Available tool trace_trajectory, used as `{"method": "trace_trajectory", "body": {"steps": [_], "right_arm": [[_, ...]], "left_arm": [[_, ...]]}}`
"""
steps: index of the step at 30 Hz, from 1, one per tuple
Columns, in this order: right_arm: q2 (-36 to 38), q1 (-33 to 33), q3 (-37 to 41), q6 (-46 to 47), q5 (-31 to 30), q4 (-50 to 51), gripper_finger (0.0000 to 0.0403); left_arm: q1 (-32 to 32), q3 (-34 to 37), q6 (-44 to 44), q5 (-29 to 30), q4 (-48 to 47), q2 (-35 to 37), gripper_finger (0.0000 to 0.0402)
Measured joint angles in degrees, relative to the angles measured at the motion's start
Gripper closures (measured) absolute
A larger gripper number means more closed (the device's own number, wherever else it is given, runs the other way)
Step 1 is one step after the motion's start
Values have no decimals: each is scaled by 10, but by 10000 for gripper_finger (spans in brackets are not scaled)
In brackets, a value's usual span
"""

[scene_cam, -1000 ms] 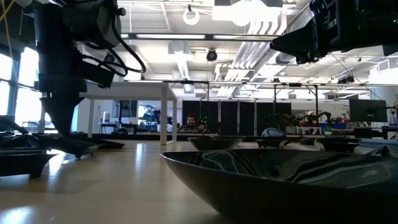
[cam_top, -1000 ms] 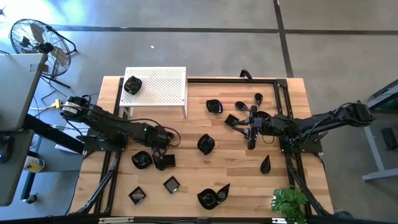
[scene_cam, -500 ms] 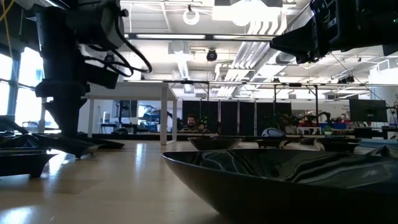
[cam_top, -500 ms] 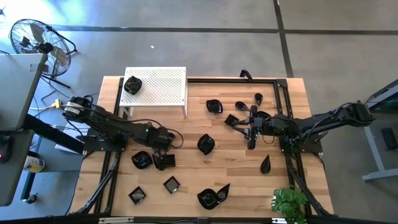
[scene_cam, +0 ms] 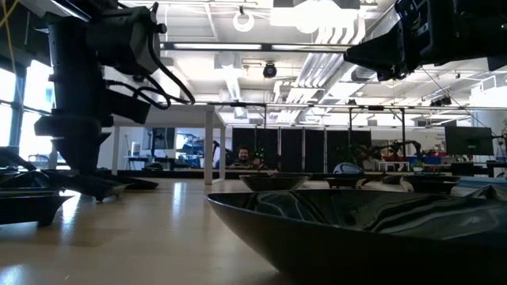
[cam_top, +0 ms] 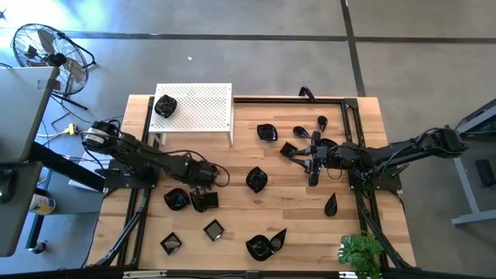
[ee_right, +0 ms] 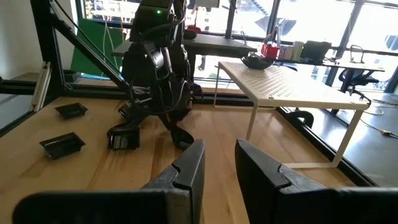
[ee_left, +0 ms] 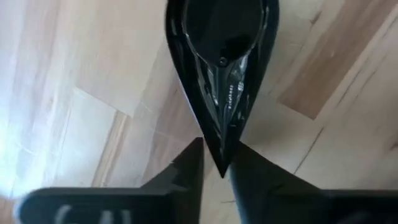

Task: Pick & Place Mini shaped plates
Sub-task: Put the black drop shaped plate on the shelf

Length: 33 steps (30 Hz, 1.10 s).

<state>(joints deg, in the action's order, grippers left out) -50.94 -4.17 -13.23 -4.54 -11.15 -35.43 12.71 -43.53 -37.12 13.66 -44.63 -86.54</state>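
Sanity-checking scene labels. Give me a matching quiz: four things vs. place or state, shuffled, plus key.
1 teardrop plate
2 round plate
3 plant
4 right gripper

A on stand
B open, empty
C tip between left fingers
D table corner, right arm's side

Pairs: 1-C, 2-A, 3-D, 4-B

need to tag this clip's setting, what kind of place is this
Most likely an open-plan robotics lab or workshop. The low view shows exposed ceiling ducts and strip lights above rows of desks with monitors. The high view shows a bare grey concrete floor around the pale wooden work table.
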Motion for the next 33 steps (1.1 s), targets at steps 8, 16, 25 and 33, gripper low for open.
{"method": "trace_trajectory", "body": {"steps": [8,16,25,33], "right_arm": [[0,0,0,0,0,0,324],[0,0,0,0,0,0,325],[0,0,0,0,0,0,324],[0,0,0,0,0,0,324]], "left_arm": [[0,-1,22,-29,-7,1,398],[1,-55,47,-31,-91,9,401],[1,-178,70,-30,-245,9,401],[-10,-357,43,10,-452,9,401]]}}
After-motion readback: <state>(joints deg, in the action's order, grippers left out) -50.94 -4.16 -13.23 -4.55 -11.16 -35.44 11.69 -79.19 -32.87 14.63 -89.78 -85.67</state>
